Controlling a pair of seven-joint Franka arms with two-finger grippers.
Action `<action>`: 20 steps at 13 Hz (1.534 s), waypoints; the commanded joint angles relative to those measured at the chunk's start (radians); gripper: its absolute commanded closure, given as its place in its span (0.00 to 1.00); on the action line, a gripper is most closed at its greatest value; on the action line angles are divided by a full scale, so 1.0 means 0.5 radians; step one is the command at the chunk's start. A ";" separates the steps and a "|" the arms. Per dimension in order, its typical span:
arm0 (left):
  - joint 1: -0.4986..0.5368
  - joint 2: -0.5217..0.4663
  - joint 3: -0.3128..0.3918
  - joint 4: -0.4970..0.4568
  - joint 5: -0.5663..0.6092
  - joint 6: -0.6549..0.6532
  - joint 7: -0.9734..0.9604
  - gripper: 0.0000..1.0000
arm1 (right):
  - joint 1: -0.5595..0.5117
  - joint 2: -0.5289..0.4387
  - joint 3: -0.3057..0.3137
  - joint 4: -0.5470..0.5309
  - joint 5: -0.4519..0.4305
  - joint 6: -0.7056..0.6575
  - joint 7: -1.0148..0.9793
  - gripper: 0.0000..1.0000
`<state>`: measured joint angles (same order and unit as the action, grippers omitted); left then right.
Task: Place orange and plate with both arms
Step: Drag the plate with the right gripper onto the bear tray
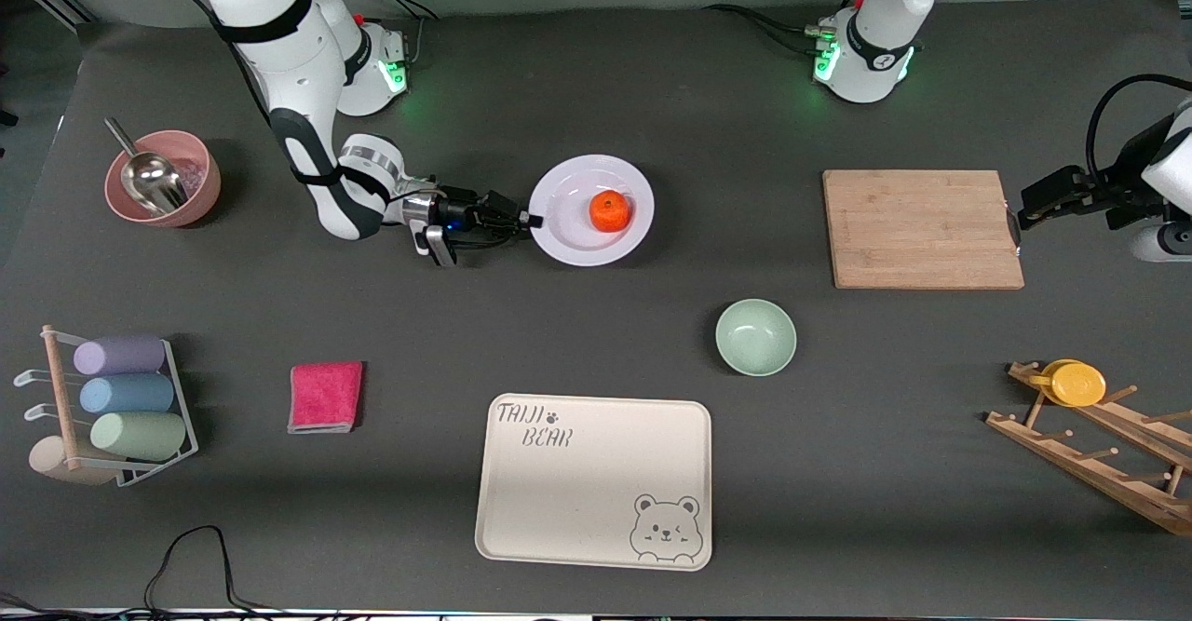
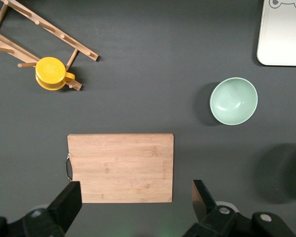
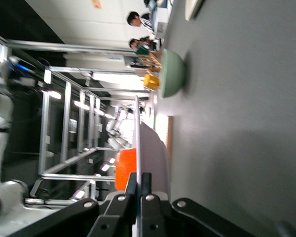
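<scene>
At the plate's [image 1: 590,209] rim, on the edge toward the right arm's end of the bench [image 1: 652,90], the right gripper [image 1: 527,221] has its jaws clenched on the thin lip. The orange [image 1: 610,210] sits loose in the plate's sunken centre. Risk: a one-sided pinch on a glossy rim may slip, or the plate may tilt while carried, rolling the orange off. Away from the plate, toward the left arm's end, the left gripper [image 2: 133,200] waits over the cutting board [image 1: 924,228], jaws released and empty. Risk: carrying the plate there could bring the two grippers into contact.
</scene>
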<state>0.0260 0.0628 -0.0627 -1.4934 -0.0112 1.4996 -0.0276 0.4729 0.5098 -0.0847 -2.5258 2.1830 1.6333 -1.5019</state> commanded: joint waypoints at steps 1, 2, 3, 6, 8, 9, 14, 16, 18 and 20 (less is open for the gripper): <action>-0.027 -0.030 0.015 -0.023 0.013 0.014 0.021 0.00 | -0.028 -0.099 -0.002 0.078 0.046 -0.042 0.284 1.00; -0.027 -0.030 0.015 -0.023 0.010 0.014 0.021 0.00 | -0.025 -0.105 -0.018 0.139 0.040 -0.021 0.407 1.00; -0.027 -0.027 0.012 -0.023 0.010 0.014 0.021 0.00 | -0.025 -0.105 -0.027 0.216 0.030 0.034 0.511 1.00; -0.027 -0.030 0.012 -0.026 0.010 0.014 0.021 0.00 | -0.034 -0.093 -0.048 0.507 -0.101 0.322 0.830 1.00; -0.024 -0.030 0.012 -0.026 0.010 0.010 0.021 0.00 | -0.038 -0.069 -0.091 0.709 -0.187 0.473 1.015 1.00; -0.024 -0.030 0.012 -0.026 0.010 0.007 0.021 0.00 | -0.038 -0.062 -0.101 0.795 -0.215 0.525 1.098 1.00; -0.024 -0.030 0.012 -0.026 0.010 0.010 0.021 0.00 | -0.090 0.219 -0.141 1.314 -0.286 0.688 1.227 1.00; -0.024 -0.027 0.012 -0.026 0.010 0.010 0.021 0.00 | -0.126 0.388 -0.137 1.559 -0.359 0.709 1.316 1.00; -0.024 -0.027 0.012 -0.026 0.010 0.010 0.021 0.00 | -0.148 0.560 -0.137 1.835 -0.375 0.801 1.380 1.00; -0.024 -0.027 0.012 -0.026 0.010 0.010 0.021 0.00 | -0.172 0.737 -0.137 2.105 -0.417 0.838 1.420 1.00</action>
<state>0.0241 0.0628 -0.0634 -1.4944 -0.0111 1.4996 -0.0276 0.4001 0.7689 -0.1567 -1.6555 2.0097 2.0357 -0.8614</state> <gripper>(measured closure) 0.000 0.960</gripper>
